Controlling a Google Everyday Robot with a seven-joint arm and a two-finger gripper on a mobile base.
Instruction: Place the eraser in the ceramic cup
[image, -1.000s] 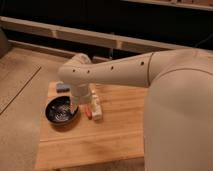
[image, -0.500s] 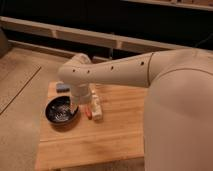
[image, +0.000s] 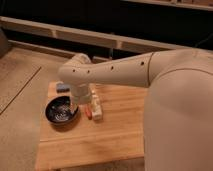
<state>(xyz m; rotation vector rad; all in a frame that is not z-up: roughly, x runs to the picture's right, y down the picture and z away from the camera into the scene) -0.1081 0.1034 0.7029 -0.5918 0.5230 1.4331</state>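
End effector (image: 80, 103) below bent wrist, just right of black bowl (image: 59, 114) on desk (image: 117, 137); released or clenched: cannot tell. Eraser unseen, perhaps hidden under wrist. Pale things (image: 96, 108) right of bowl; ceramic cup not distinguishable among them. Best: confirm eraser, centre over cup rim, not bowl.

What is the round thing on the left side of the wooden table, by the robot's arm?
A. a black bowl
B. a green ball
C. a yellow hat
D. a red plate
A: a black bowl sits on the left part of the wooden table, and the gripper hangs down from the arm right beside the bowl's right edge.
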